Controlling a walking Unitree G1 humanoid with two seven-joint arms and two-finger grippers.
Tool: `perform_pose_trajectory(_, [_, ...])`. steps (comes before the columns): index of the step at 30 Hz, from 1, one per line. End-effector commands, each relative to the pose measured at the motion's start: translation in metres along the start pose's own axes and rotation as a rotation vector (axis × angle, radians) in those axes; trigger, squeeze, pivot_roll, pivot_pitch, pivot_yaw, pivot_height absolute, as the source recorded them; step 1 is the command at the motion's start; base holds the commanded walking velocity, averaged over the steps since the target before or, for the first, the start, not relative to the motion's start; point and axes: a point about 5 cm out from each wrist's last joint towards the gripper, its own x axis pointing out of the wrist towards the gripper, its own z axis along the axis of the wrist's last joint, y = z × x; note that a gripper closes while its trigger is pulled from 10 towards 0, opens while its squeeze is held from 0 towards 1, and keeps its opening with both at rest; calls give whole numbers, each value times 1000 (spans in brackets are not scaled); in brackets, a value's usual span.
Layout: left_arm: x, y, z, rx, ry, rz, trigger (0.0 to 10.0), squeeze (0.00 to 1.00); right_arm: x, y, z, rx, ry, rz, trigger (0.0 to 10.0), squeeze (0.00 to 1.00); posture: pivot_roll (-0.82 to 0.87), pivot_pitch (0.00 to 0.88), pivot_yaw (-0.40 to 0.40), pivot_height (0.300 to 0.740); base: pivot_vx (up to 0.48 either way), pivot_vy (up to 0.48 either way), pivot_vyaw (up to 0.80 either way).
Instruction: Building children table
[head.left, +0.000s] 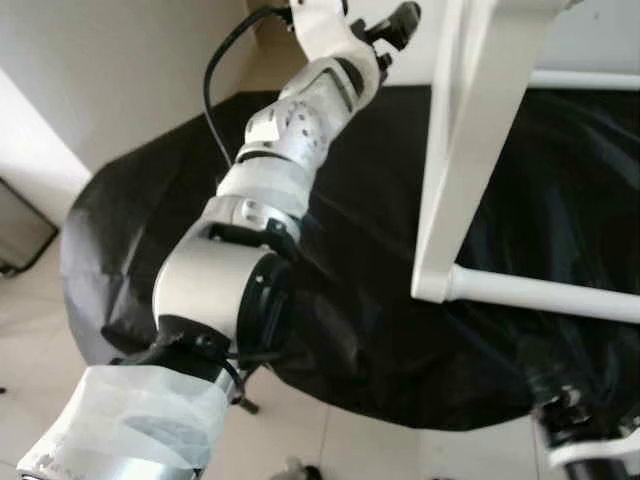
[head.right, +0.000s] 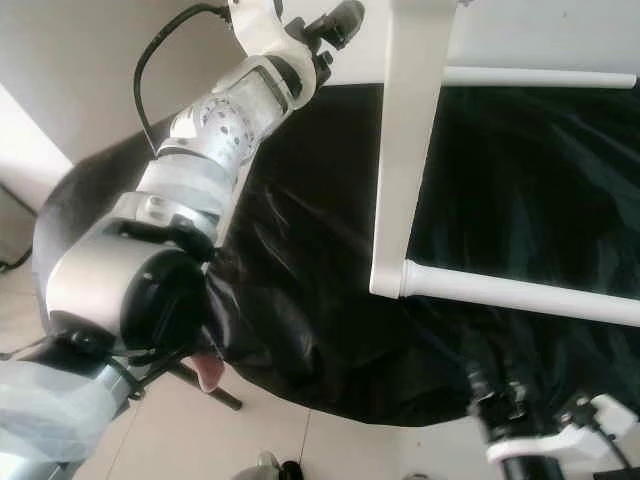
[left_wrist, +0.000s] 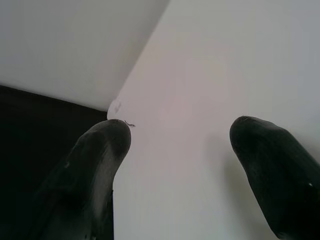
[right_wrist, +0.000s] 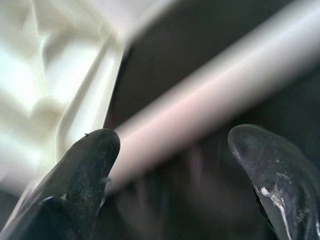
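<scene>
A white children's table frame stands on a black cloth (head.left: 360, 300). Its flat leg (head.left: 470, 150) rises upright, and a round white rod (head.left: 545, 293) runs from the leg's foot toward the right. My left arm stretches up and away, and my left gripper (head.left: 395, 25) sits at the top beside a white panel (left_wrist: 215, 75). In the left wrist view its fingers (left_wrist: 100, 160) are spread, open, with the panel's flat face between them. My right gripper (head.right: 490, 392) is low at the front right, open, pointing at the rod (right_wrist: 200, 110) with nothing held.
The black cloth covers a round surface that ends at a curved front edge (head.left: 400, 415). Pale floor tiles (head.left: 330, 445) lie below it. A black cable (head.left: 212, 75) loops off my left arm. A dark support leg (head.right: 215, 390) stands under the cloth's front left.
</scene>
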Motion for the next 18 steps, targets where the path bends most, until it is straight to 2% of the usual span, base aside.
perform_pose_trajectory(1, [-6, -16, -4, 15, 8, -422, 10000, 0, 11, 6, 5, 30, -80, -50, 10000, 0, -121, 114, 151, 740, 0, 0, 0])
perform_pose_trajectory(2, [-8, -14, -6, 14, 11, -423, 10000, 0, 18, 7, 7, 12, -90, -41, 10000, 0, -112, 108, 139, 740, 0, 0, 0])
perform_pose_trajectory(3, [-8, -14, -6, 14, 11, -423, 10000, 0, 18, 7, 7, 12, -90, -41, 10000, 0, -112, 108, 139, 740, 0, 0, 0])
perform_pose_trajectory(6, [-15, -2, -15, 26, 24, -415, 10000, 0, 41, 8, 8, -5, -97, -29, 10000, 0, -98, 97, 121, 740, 0, 0, 0])
perform_pose_trajectory(7, [-15, -2, -15, 26, 24, -415, 10000, 0, 41, 8, 8, -5, -97, -29, 10000, 0, -98, 97, 121, 740, 0, 0, 0])
perform_pose_trajectory(11, [-30, 13, -22, 43, 23, -421, 10000, 0, 63, 10, 6, -45, -112, -5, 10000, 0, -61, 81, 83, 740, 0, 0, 0])
perform_pose_trajectory(13, [-34, 15, -24, 51, 25, -422, 10000, 0, 68, 11, 5, -53, -110, -7, 10000, 0, -61, 81, 83, 740, 0, 0, 0])
perform_pose_trajectory(14, [-43, 20, -28, 68, 32, -426, 10000, 0, 75, 12, 3, -72, -96, -7, 10000, 0, -45, 76, 68, 740, 0, 0, 0])
perform_pose_trajectory(15, [-43, 20, -28, 68, 32, -426, 10000, 0, 75, 12, 3, -72, -96, -7, 10000, 0, -45, 76, 68, 740, 0, 0, 0])
perform_pose_trajectory(16, [-54, 25, -33, 92, 40, -427, 10000, 0, 84, 12, 0, -97, -79, -11, 10000, 0, -39, 74, 63, 740, 0, 0, 0])
perform_pose_trajectory(17, [-54, 25, -33, 92, 40, -427, 10000, 0, 84, 12, 0, -97, -79, -11, 10000, 0, -39, 74, 63, 740, 0, 0, 0])
perform_pose_trajectory(18, [-65, 30, -39, 109, 51, -421, 10000, 0, 89, 14, -5, -133, -57, -5, 10000, 0, -28, 69, 54, 740, 0, 0, 0])
